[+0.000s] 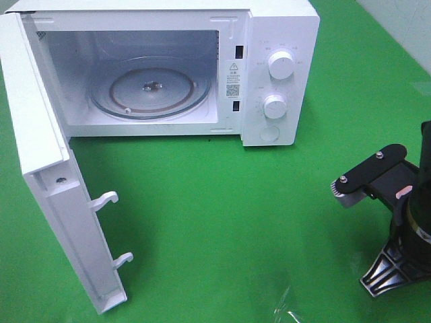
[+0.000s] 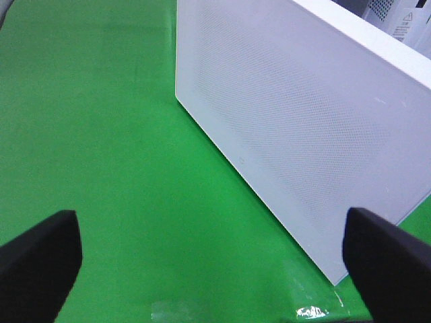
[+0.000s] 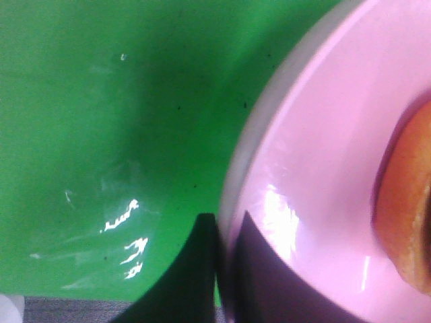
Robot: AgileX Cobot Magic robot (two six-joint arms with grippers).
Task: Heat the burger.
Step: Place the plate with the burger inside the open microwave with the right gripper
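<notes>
In the right wrist view only the golden-brown bun edge of the burger point(image 3: 407, 215) shows, resting on a pink plate point(image 3: 323, 134) held above the green surface. My right gripper point(image 3: 225, 269) is shut on the plate's rim, one finger above it and one below. In the high view the burger and plate are out of frame; only my right arm point(image 1: 404, 215) shows at the right edge. My left gripper point(image 2: 215, 269) is open with nothing between its black fingertips point(image 2: 37, 259), high over the green surface near the microwave door point(image 2: 296, 121).
The white microwave point(image 1: 283, 40) stands at the back with its door point(image 1: 47, 188) swung wide open to the left. Its glass turntable point(image 1: 151, 87) is bare. Green tabletop point(image 1: 236, 222) lies between the microwave and my right arm.
</notes>
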